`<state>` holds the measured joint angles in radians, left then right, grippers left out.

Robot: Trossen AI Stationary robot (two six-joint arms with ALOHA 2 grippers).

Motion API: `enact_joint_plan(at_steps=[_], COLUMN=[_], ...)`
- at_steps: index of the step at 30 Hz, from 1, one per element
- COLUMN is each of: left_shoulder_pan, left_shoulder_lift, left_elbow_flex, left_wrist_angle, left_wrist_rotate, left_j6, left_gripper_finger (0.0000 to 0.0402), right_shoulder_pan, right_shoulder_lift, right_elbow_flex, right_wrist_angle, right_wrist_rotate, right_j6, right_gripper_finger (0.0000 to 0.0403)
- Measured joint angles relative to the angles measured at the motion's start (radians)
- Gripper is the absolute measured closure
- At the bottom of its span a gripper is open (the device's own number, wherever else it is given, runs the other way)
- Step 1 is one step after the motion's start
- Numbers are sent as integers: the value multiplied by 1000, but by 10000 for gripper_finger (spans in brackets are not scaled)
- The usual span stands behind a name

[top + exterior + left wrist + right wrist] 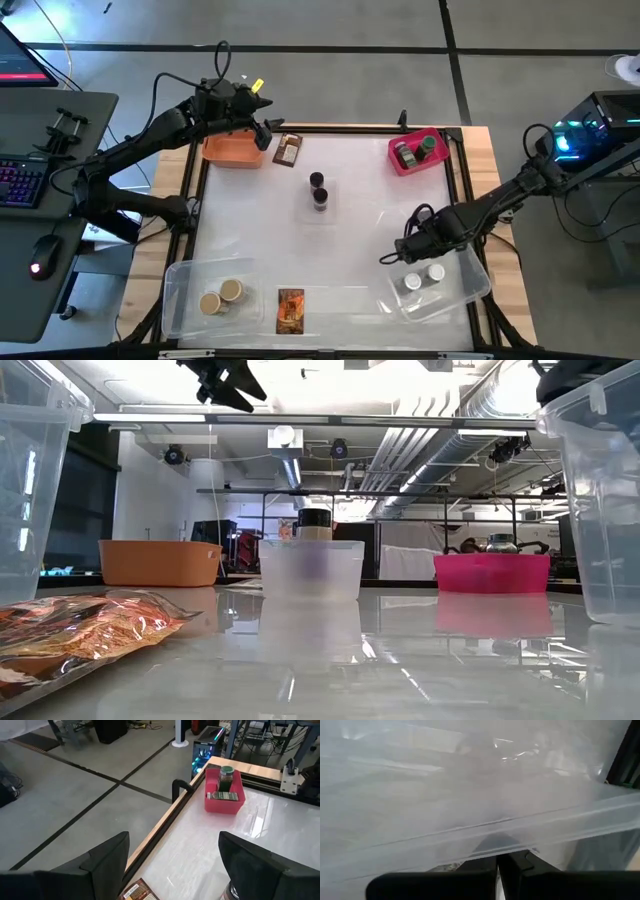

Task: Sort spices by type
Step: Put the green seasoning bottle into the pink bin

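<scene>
Your left claw (268,131) hangs with its fingers apart over the far left of the tabletop (360,230), between the orange bin (232,150) and a brown packet (288,150) lying just beside it. The packet's long axis runs away from you. Your right claw (398,254) sits at the rim of the near right tub (470,285), fingers together and gripping it, with two white-capped jars (425,276) inside. Two dark-capped jars (318,190) wait mid-table; I judge the left arm is nearer the packet, so it is the natural next pick.
</scene>
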<state>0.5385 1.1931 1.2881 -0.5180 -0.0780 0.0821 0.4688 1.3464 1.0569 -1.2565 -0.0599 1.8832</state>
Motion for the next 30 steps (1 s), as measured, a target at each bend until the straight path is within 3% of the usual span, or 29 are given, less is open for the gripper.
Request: enact_joint_plan(at_steps=[12, 17, 20, 24, 28, 30], left_shoulder_pan=[0, 0, 0, 0, 0, 0], left_shoulder_lift=[0, 0, 0, 0, 0, 0], left_elbow_flex=[0, 0, 0, 0, 0, 0], left_wrist_angle=[0, -11, -17, -17, -17, -20], left_wrist_rotate=[0, 0, 0, 0, 0, 0], left_j6=[17, 17, 17, 17, 2, 1], left_gripper_finger=[108, 108, 108, 108, 108, 108], right_shoulder_pan=[-128, -147, -146, -259, -464, -586], right_shoulder_lift=[0, -7, -29, -47, -43, -39], right_elbow_flex=[0, 67, 149, 252, 312, 309], right_wrist_angle=[137, 204, 200, 210, 213, 213], right_wrist_rotate=[100, -101, -131, 79, 357, 440], right_j6=[-22, -219, -308, -452, -672, -779], right_gripper_finger=[403, 403, 403, 403, 403, 402])
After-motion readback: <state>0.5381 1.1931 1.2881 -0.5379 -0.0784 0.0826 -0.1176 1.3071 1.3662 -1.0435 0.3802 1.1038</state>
